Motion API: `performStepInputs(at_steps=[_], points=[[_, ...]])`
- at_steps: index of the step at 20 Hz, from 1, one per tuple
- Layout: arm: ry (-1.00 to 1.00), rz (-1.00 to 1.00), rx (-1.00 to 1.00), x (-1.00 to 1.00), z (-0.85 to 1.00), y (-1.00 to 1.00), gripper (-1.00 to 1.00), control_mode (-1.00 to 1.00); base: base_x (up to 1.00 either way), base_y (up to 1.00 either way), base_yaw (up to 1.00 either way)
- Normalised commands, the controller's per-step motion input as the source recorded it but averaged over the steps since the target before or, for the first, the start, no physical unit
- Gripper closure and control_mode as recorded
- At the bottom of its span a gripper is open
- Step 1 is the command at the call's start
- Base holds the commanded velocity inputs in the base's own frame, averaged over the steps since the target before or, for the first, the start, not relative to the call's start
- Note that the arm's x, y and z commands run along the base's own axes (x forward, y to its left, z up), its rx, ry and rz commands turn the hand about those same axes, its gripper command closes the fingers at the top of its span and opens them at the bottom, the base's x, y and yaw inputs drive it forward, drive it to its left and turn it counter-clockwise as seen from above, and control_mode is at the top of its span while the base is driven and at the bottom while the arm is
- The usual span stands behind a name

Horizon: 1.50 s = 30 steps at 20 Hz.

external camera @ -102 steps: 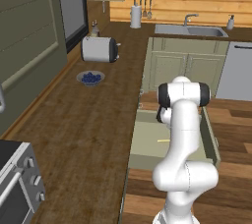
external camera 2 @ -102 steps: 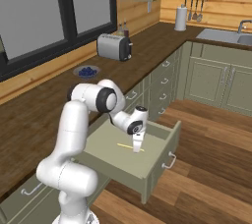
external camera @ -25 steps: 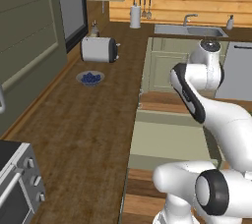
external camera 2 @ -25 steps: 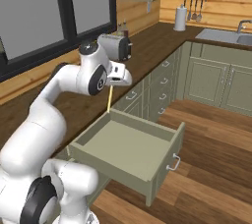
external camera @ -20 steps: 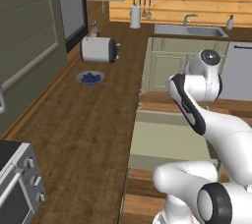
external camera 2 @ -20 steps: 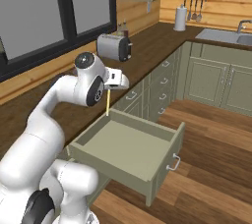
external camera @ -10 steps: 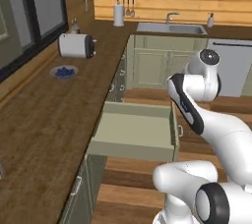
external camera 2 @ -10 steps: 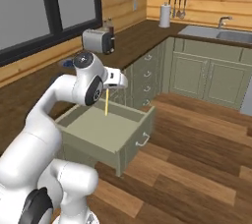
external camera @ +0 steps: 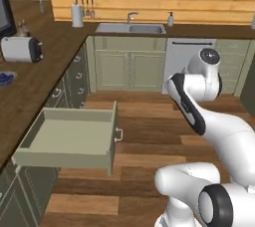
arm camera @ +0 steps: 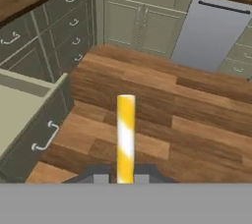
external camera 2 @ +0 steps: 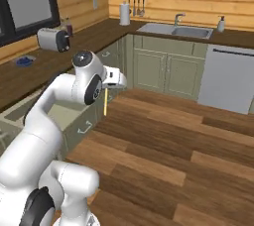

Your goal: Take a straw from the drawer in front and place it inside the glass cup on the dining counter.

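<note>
Base has swung round: open sage-green drawer [external camera: 74,139] now lower left; claw [arm camera: 125,179] pinching the yellow-and-white striped straw [arm camera: 125,137].

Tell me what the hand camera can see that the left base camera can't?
The hand view gives the yellow-and-white straw sticking out from the shut end effector over the wood floor. The left base view gives the drawer's bare cream inside, plus the toaster and sink on the worktop. Both take in the open drawer, the green cabinets and the pale dishwasher front.
</note>
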Motion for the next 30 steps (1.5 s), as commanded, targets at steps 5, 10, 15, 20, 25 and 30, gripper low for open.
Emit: performStepInputs(at_steps=[5, 10, 15, 20, 25, 30], points=[[0.00, 0.00, 0.00, 0.00, 0.00, 0.00, 1.00, 1.00, 0.55, -0.91, -0.41], [0.00, 0.00, 0.00, 0.00, 0.00, 0.00, 1.00, 1.00, 0.62, -0.74, -0.41], [0.00, 0.00, 0.00, 0.00, 0.00, 0.00, 1.00, 1.00, -0.08, -0.75, -0.29], [0.00, 0.00, 0.00, 0.00, 0.00, 0.00, 1.00, 1.00, -0.66, -0.93, -0.15], [0.00, 0.00, 0.00, 0.00, 0.00, 0.00, 1.00, 1.00, -0.64, -1.00, -0.09], [0.00, 0.00, 0.00, 0.00, 0.00, 0.00, 1.00, 1.00, -0.18, -0.99, -0.02]])
